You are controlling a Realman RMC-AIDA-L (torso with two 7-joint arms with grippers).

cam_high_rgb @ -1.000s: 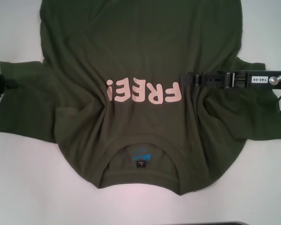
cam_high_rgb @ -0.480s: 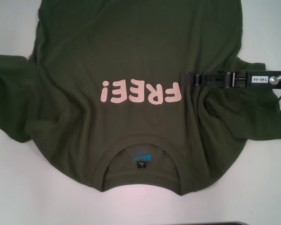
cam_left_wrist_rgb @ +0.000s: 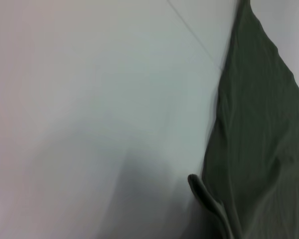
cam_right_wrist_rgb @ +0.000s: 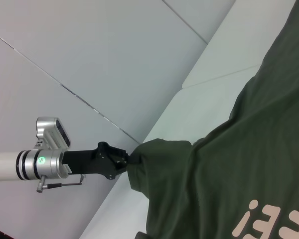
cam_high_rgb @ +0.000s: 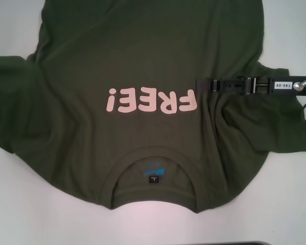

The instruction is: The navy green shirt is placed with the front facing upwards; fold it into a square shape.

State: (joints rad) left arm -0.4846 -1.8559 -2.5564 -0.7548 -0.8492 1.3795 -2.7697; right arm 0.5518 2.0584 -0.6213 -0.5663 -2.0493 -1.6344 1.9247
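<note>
The navy green shirt (cam_high_rgb: 143,61) lies front up on the white table, collar and blue neck label (cam_high_rgb: 153,171) toward me, pink "FREE!" lettering (cam_high_rgb: 150,101) across the chest. My right gripper (cam_high_rgb: 200,84) reaches in from the right and is open over the cloth beside the lettering, where creases gather. The left sleeve (cam_high_rgb: 10,102) is stretched out past the left edge of the head view. In the right wrist view my left gripper (cam_right_wrist_rgb: 125,162) is shut on that sleeve's tip. The left wrist view shows only an edge of the shirt (cam_left_wrist_rgb: 259,124).
White table (cam_high_rgb: 20,204) surrounds the shirt on the near side and at both sides. The right sleeve (cam_high_rgb: 275,127) lies bunched under the right arm (cam_high_rgb: 275,86). A seam in the table top (cam_right_wrist_rgb: 214,79) runs past the shirt.
The left sleeve has been drawn out to the left and flattened, and the lettering shifted slightly left. My left gripper has left the head view. The right gripper has stayed put.
</note>
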